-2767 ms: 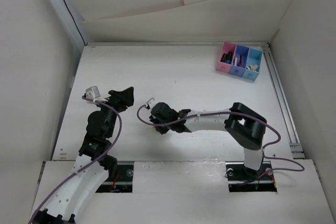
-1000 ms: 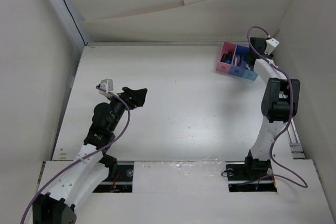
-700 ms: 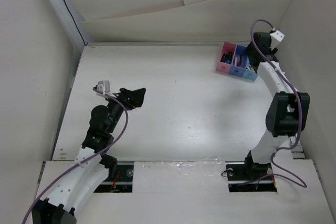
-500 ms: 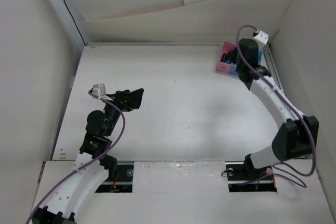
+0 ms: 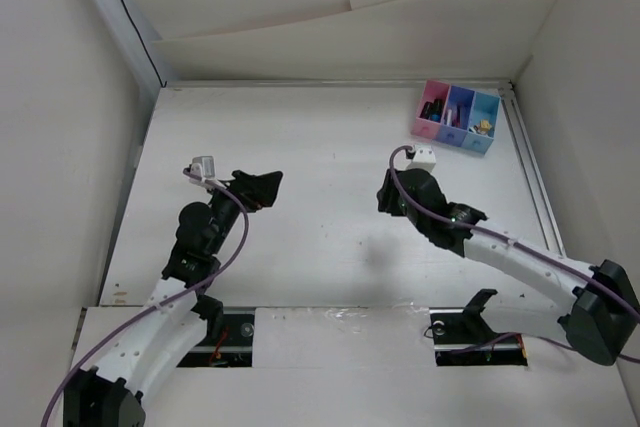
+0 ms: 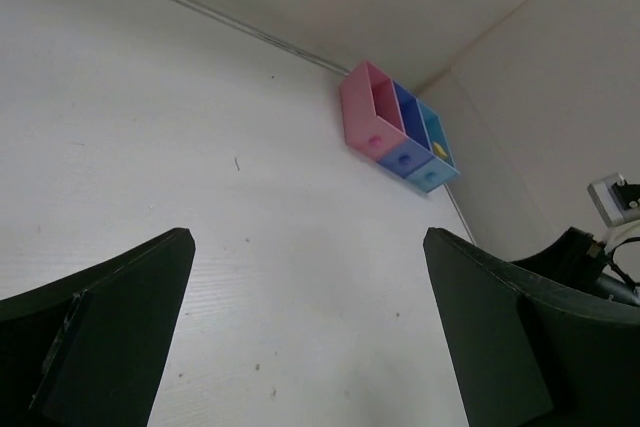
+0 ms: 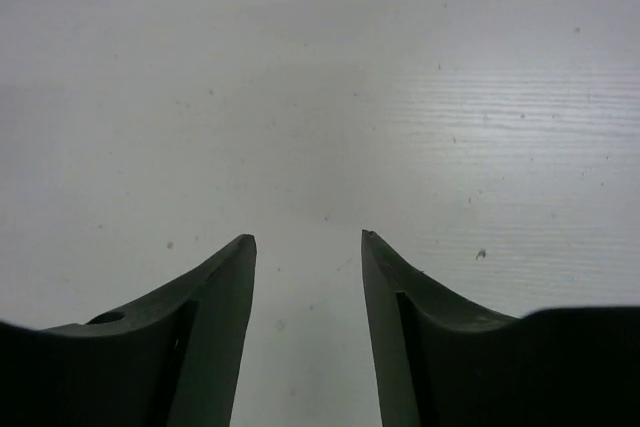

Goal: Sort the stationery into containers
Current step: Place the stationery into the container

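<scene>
The containers (image 5: 455, 117) are three joined bins, pink, blue and light blue, at the table's far right. They also show in the left wrist view (image 6: 395, 132). Small stationery pieces lie inside them: dark ends in the pink bin (image 5: 431, 108) and a whitish-yellow bit in the light blue bin (image 5: 485, 127). I see no loose pens or eraser blocks on the table. My left gripper (image 5: 264, 187) is open and empty over the left middle (image 6: 308, 237). My right gripper (image 5: 385, 193) is open and empty over bare table near the centre (image 7: 308, 237).
White walls close in the table on the left, back and right. A metal rail (image 5: 535, 187) runs along the table's right edge. The right arm's elbow (image 5: 600, 312) sits low at the near right.
My right arm has swung from the bins at the far right back to the table's centre, gripper empty. My left arm has only shifted slightly.
</scene>
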Robot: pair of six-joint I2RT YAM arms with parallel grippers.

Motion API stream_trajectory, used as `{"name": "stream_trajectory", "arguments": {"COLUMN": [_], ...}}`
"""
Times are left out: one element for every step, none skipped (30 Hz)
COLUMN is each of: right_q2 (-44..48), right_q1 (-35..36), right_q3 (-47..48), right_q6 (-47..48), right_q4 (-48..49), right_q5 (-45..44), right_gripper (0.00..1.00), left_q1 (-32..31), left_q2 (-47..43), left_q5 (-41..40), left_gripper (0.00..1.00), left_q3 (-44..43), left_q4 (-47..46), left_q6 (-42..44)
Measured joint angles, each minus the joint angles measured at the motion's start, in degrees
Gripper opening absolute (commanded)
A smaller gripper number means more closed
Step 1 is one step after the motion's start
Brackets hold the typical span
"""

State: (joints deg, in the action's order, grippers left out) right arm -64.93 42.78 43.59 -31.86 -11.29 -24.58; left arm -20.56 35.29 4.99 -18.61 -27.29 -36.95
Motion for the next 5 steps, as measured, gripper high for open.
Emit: {"name": "stream_trajectory", "arguments": {"right_q2": [0.04,0.04,0.04,0.04,0.04], "right_q1": [0.31,0.57,0.81,0.83,0.85], "right_q3": [-0.79,-1.42,-1.86,-2.14,-2.21], "right_q6": [-0.37,-0.81,-1.20,-1.60,-1.88], "right_q4": [-0.44,-0.76,-1.22,-1.42,-1.68], "right_q5": [-0.17,-0.46,-0.76,-0.96,-1.14], "right_gripper": [0.55,0.55,0.59,0.62,0.69], "left_q1": [0.00,0.00,0.00,0.00,0.00], "left_q2": [0.26,0.26,0.22,0.15,-0.02], "left_q5": [0.00,0.00,0.00,-0.04,-0.04], "left_gripper": [1.00,1.00,1.00,1.00,1.00], "left_q3": [0.15,0.31,0.37,0.37,0.37], "left_q4": [-0.09,-0.20,-0.42,-0.76,-0.92], "left_q6": [0.17,0.46,0.70,0.87,0.98]}}
